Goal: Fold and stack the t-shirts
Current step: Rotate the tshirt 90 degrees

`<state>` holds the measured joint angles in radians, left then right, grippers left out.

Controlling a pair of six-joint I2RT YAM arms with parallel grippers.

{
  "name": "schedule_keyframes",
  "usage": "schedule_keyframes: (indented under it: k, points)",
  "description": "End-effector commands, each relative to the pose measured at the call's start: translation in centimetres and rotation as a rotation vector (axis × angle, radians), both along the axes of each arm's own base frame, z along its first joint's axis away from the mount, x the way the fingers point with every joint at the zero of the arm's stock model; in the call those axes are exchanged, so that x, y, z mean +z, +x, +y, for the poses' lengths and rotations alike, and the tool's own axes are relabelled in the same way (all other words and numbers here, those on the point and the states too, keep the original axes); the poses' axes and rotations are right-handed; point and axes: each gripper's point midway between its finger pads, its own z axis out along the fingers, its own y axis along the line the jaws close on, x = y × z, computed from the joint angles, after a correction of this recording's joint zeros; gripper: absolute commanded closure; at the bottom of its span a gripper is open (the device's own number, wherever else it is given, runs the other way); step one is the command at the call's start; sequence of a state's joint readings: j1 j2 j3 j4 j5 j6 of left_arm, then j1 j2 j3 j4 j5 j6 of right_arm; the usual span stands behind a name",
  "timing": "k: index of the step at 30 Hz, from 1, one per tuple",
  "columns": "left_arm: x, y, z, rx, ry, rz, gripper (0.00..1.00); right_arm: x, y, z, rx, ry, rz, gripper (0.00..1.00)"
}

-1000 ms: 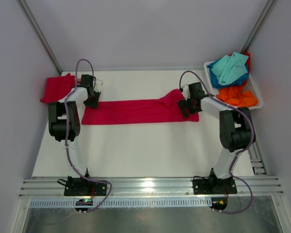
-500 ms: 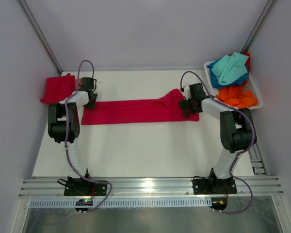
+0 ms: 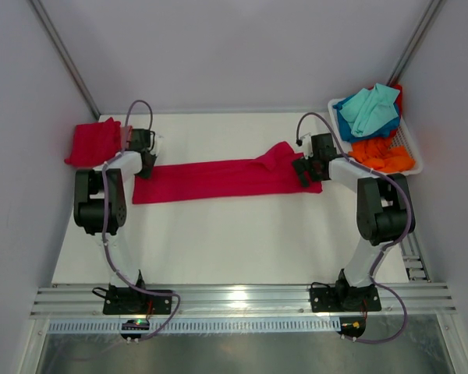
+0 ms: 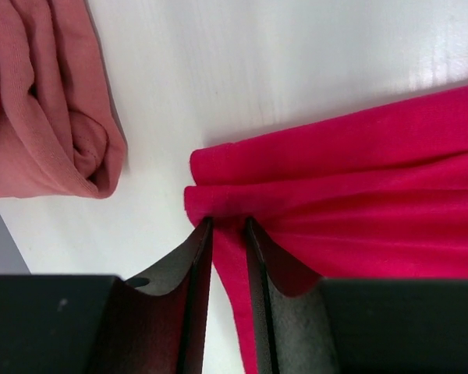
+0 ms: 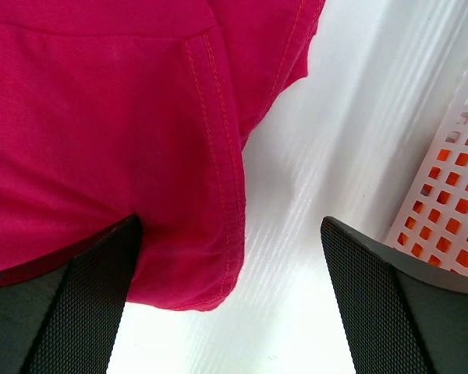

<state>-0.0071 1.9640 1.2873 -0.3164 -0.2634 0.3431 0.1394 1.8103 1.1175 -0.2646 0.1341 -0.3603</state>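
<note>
The left end effector [image 4: 228, 234] is pressing on the left end of the crimson t-shirt [image 3: 218, 179], with its narrow jaws slightly apart. The right end effector [image 5: 230, 227] is spread wide at the shirt's other end, one finger over cloth and the other over the bare desk [image 3: 218, 241]. The shirt lies in a long strip across the desk. A folded pile [image 3: 92, 142] lies just beyond its left end, and a white basket [image 3: 409, 149] holding more shirts stands at the far right.

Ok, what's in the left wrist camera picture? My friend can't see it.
The left gripper presses on the end of the crimson t-shirt, which lies on the white table. A bunched salmon pink t-shirt lies apart, top left.
</note>
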Motion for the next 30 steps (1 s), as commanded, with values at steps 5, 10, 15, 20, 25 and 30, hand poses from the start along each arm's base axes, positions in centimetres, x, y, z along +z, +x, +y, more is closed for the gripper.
schedule_keyframes:
  k: [5, 10, 15, 20, 25, 30]
  points:
    - [7.0, 1.2, -2.5, -0.016, -0.198, -0.125, 0.76, 4.6, 0.0, -0.6, -0.006, 0.068, -0.059, 0.01]
    - [13.1, 1.5, -6.0, -0.123, -0.367, -0.244, 0.76, 10.6, 0.3, 2.5, 0.102, 0.214, -0.175, 0.01]
    - [14.8, 0.3, -7.2, -0.174, -0.415, -0.247, 0.76, 10.8, -1.4, 3.5, 0.145, 0.259, -0.146, 0.01]
    - [12.8, -1.6, -7.5, -0.237, -0.405, -0.166, 0.76, 7.9, -3.3, 3.4, 0.172, 0.245, -0.088, 0.01]
    - [10.3, -3.0, -9.3, -0.306, -0.482, -0.091, 0.76, 5.0, -4.7, 4.2, 0.232, 0.266, -0.022, 0.01]
    - [7.9, -2.5, -9.9, -0.292, -0.531, -0.04, 0.76, 3.2, -3.7, 3.6, 0.203, 0.241, -0.011, 0.01]
